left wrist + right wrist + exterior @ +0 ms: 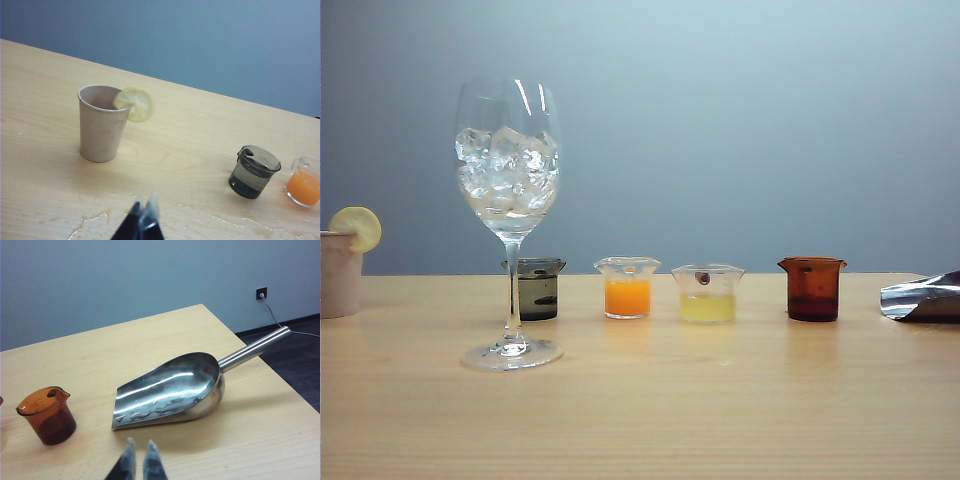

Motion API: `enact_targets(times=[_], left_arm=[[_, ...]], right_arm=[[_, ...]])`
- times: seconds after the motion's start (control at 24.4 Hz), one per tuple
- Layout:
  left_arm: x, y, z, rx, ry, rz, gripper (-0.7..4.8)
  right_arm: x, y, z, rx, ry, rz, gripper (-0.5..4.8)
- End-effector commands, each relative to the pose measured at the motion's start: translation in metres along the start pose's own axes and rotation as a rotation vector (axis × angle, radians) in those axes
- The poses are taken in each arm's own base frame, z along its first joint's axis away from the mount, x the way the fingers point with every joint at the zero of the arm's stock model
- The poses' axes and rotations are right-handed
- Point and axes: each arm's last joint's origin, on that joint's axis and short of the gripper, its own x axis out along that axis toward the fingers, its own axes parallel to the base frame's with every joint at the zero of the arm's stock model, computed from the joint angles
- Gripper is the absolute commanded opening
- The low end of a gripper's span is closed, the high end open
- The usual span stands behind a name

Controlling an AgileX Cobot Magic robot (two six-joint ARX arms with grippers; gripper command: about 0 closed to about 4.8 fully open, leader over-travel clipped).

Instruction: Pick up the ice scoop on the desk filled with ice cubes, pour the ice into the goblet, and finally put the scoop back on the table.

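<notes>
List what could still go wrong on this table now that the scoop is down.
1. The goblet is tall, thin-stemmed and full of ice cubes; a bump could topple it.
2. Water lies on the table near the left gripper, and droplets remain in the ice scoop, so slipping is possible.
3. The right gripper, jaws shut, hovers close to the scoop's mouth and might nudge it.

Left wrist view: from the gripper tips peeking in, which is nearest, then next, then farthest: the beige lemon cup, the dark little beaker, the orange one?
From the left gripper, shut, low over the table:
1. Beige cup, to one side.
2. Dark beaker, opposite side.
3. Orange beaker, beyond it at the frame edge.
</notes>
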Motion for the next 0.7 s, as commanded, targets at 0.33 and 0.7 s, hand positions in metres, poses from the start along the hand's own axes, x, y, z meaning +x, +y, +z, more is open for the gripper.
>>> enact_targets(times=[0.33,0.7], left_arm=[[0.000,0.000,0.003,0.119,-0.019,0.010,-0.05],[0.000,0.002,-0.006,0.133,0.074,0.025,-0.05]], right_arm=[[0.001,0.000,-0.001,0.000,-0.005,0.000,0.33],[0.001,0.000,-0.001,0.000,-0.005,0.000,0.33]])
